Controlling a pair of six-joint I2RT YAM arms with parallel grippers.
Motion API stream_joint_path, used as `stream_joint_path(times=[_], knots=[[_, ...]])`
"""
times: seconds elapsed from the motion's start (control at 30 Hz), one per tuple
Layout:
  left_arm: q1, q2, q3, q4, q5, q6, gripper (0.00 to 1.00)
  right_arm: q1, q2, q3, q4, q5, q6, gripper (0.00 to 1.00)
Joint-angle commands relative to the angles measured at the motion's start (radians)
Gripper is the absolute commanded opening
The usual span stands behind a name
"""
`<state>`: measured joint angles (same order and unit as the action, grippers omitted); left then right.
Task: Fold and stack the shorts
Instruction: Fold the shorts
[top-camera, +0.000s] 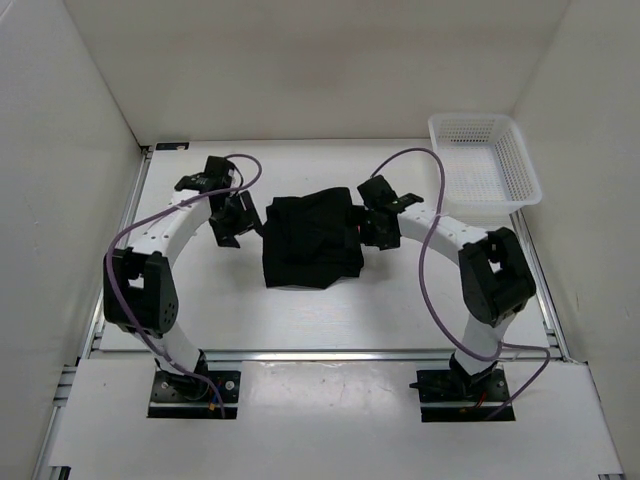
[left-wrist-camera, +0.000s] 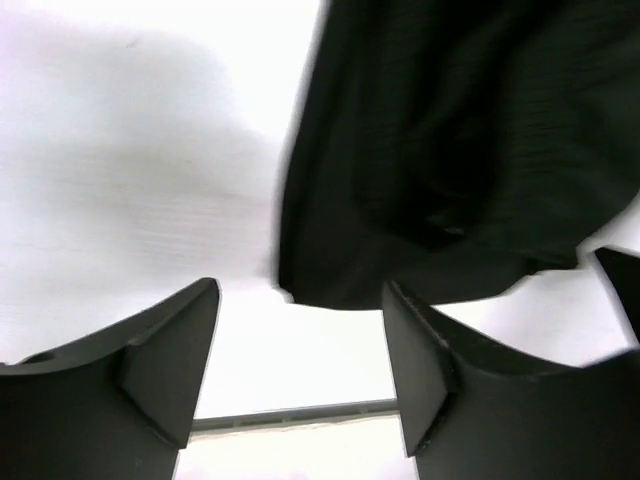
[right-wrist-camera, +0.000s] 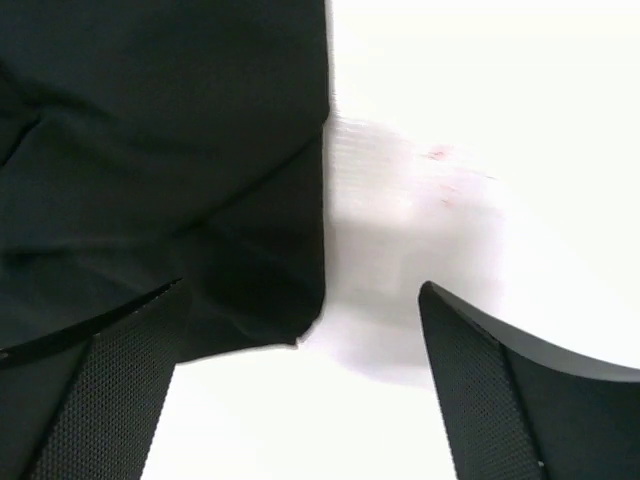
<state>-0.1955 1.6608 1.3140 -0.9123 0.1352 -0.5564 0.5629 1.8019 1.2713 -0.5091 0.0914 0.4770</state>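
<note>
Seen from above, the light is bright and even, leaving only faint, soft shadows on the white counter (top-camera: 330, 315). The shorts (top-camera: 312, 240) read as a nearly flat black mass, with folds barely visible. Both wrist views are overexposed, and the counter is blown out to white. In the left wrist view, blur smears the fabric edge, a broad grey shadow lies on the counter, and the left end effector (left-wrist-camera: 300, 292) is soft. The right end effector (right-wrist-camera: 302, 292) is sharper, its grip texture visible.

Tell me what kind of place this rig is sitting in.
Probably a lab test cell: plain white walls enclose the table, which carries the shorts and a white mesh basket.
</note>
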Motion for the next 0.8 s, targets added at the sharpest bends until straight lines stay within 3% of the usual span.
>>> stream_joint_path(times=[0.0,0.07,0.2,0.23,0.27,0.43,0.63,0.77], knots=[[-0.092,-0.006,0.117,0.007,-0.005,-0.032,0.74,-0.003,-0.108,-0.016,-0.046,0.094,-0.037,1.0],[-0.139,0.063,0.172,0.007,-0.005,-0.046,0.72,-0.003,-0.171,-0.026,-0.06,0.117,-0.037,1.0],[-0.215,0.227,0.296,0.007,-0.014,-0.091,0.82,-0.003,-0.268,-0.035,-0.109,0.166,-0.037,1.0],[-0.216,0.261,0.342,0.007,-0.014,-0.091,0.96,-0.003,-0.295,-0.044,-0.109,0.166,-0.037,1.0],[-0.228,0.324,0.367,0.007,-0.044,-0.091,1.0,-0.003,-0.308,-0.044,-0.126,0.18,-0.037,1.0],[-0.228,0.433,0.444,0.007,-0.085,-0.1,1.0,-0.014,-0.369,-0.064,-0.163,0.205,-0.071,1.0],[-0.237,0.442,0.432,0.03,-0.121,-0.109,0.99,-0.023,-0.378,-0.082,-0.181,0.214,-0.08,1.0],[-0.237,0.479,0.453,0.039,-0.077,-0.088,0.85,-0.023,-0.378,-0.082,-0.181,0.214,-0.08,1.0]])
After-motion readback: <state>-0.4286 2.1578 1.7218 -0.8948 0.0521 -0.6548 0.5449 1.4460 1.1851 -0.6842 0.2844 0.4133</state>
